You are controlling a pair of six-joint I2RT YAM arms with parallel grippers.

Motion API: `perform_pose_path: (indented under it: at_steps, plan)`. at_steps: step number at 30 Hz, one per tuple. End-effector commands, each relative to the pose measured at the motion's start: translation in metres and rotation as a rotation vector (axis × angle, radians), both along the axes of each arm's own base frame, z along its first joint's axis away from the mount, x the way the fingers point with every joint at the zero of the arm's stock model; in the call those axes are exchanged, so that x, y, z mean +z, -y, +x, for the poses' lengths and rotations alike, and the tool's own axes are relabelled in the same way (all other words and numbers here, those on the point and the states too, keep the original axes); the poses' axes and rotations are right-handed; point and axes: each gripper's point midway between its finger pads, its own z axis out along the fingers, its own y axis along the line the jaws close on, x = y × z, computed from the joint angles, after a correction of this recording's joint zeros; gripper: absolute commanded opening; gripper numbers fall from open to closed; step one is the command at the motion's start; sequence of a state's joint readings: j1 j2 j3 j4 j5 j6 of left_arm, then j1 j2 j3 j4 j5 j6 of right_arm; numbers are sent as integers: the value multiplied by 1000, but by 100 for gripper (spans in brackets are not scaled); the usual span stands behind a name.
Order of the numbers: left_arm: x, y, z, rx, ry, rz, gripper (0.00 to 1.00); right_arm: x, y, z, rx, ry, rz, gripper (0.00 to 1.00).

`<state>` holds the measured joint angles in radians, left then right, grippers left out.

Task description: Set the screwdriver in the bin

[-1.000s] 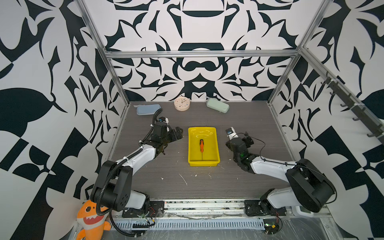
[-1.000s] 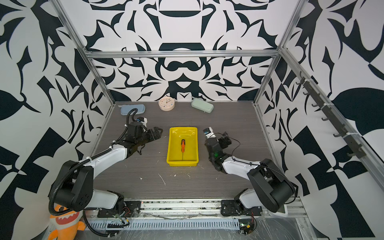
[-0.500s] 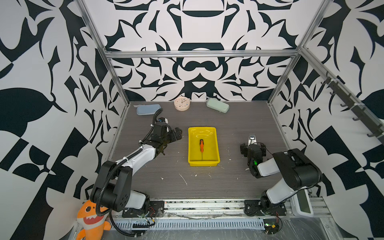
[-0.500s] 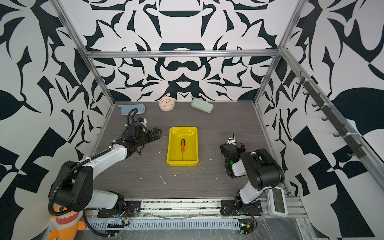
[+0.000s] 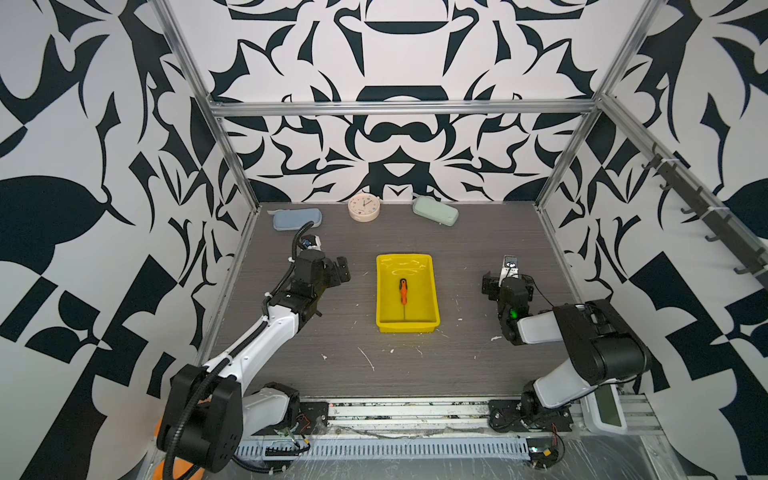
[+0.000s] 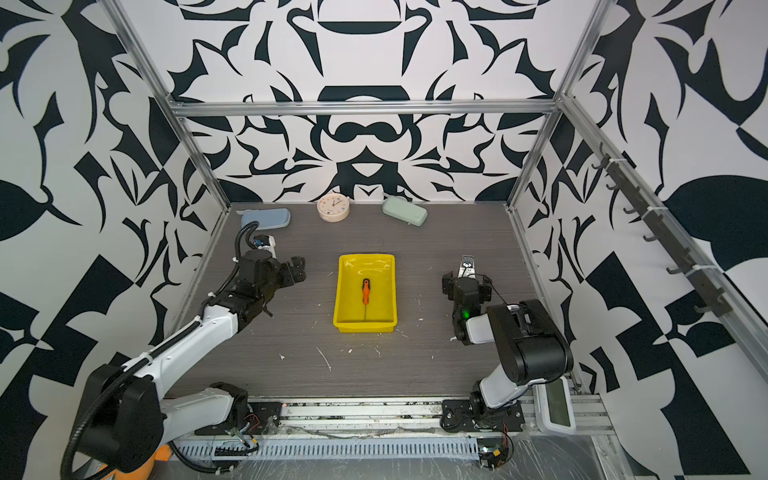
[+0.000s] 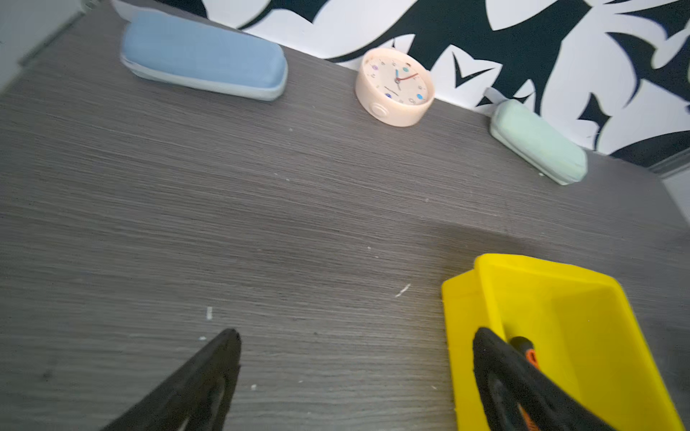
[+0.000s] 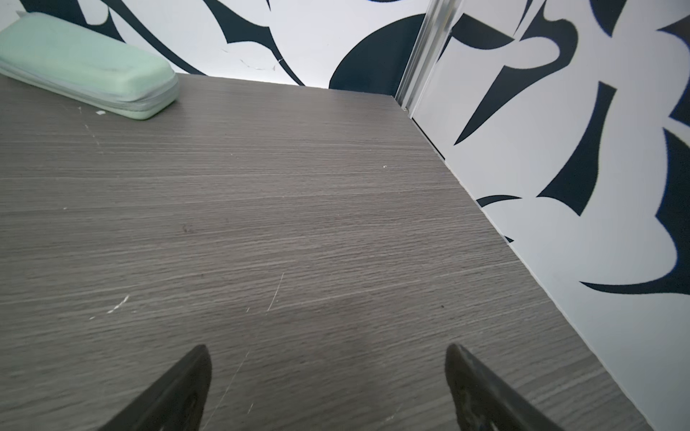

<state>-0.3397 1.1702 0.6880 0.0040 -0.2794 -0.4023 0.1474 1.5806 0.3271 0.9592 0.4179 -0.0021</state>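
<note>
screwdriver [image 5: 403, 291] lay inside bin [image 5: 422, 303] — handle toward far side | left gripper [image 7: 356, 336] jaws apart, empty, left of bin | right gripper [image 8: 328, 349] jaws apart, empty, right of bin

Left jaws, right jaws wide apart

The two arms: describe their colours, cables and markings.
Both arms have white links between bulky black joints. The left arm carries a ribbed black hose; the right arm a thin black wire and a green light. Left hand and right hand have tapered black fingers.
</note>
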Motion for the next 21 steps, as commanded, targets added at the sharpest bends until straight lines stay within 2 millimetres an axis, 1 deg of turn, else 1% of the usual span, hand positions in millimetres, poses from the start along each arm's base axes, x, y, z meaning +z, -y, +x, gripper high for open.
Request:
perform_pose_path:
  at_steps: [1,3,4,6,8,11,15,16,17,19,21]
  plan:
    - [-4,-45,-9,134,-17,254,100,11,-2,5,3,39,17,100]
    - [-6,-63,-9,192,5,359,99,11,-2,5,3,40,18,100]
    - [-9,-67,-9,185,15,422,100,11,-2,5,1,41,18,100]
    - [-13,-73,-9,191,39,491,100,11,-2,4,1,40,20,100]
    - [-17,-75,-7,182,74,522,100,11,-2,5,1,43,21,100]
    - [-25,-68,-2,97,117,549,100,11,-2,4,3,45,22,100]
    - [-40,-78,4,120,120,516,100,11,-3,5,7,40,20,100]
    - [-50,-79,7,115,118,495,100,11,-3,5,6,40,21,100]
    - [-53,-82,9,124,132,464,100,11,-3,5,7,39,21,100]
    - [-55,-84,13,119,152,439,100,11,-3,5,8,39,20,100]
    - [-53,-80,21,77,184,361,99,11,-3,6,10,41,19,100]
